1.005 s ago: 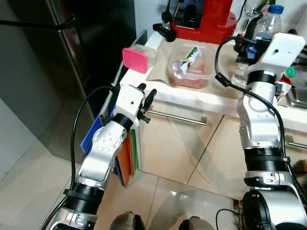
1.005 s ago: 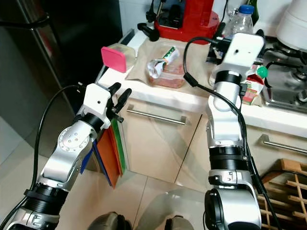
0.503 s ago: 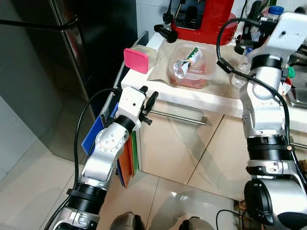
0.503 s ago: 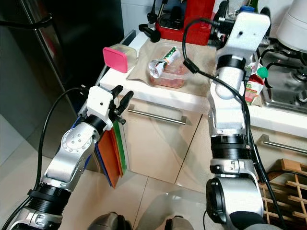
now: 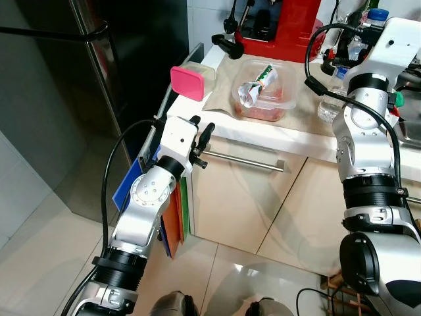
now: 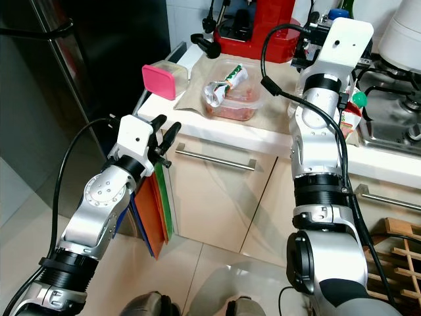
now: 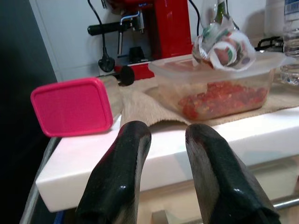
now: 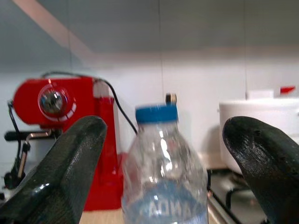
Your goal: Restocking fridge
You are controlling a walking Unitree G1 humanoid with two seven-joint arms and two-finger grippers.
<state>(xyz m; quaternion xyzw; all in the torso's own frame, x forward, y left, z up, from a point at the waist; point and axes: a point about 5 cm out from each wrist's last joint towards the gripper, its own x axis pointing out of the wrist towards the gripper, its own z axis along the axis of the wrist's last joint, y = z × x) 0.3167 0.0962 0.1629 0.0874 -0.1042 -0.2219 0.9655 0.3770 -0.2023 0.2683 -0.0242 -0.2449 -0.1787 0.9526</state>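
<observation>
Kitchen floor tiles gleam pale beneath the robot, which stands facing a white surface (image 5: pixel 263 128) above beige cabinet doors, with the dark fridge (image 5: pixel 79 79) on the left, its door closed. Nearest, the left pincer (image 5: pixel 202 139) hangs just in front of the surface's near edge, slightly above its height, its two black fingers (image 7: pixel 122 172) released with a narrow gap and grasping nothing; it looks parked out of the way while the other arm works. Colored boards (image 5: pixel 176 217) stand on edge between fridge and cabinet, just behind that arm. On the surface, a pink-lidded tub (image 5: pixel 191 80) sits at the left corner. Right of it a clear food container (image 5: pixel 263 95), holding something red, rests on a beige cloth, with a crumpled wrapper (image 5: pixel 253 85) lying on its lid. Farther right, the right pincer (image 8: pixel 163 154) is raised well above the surface, fingers spread wide on either side of the water bottle (image 8: pixel 164 163) with a blue cap, not yet touching it. The bottle is apparently the item bound for the fridge, and the wide spread seems meant to clear its body before closing. At the far side stands a red espresso machine (image 5: pixel 279 26) against the white wall.
</observation>
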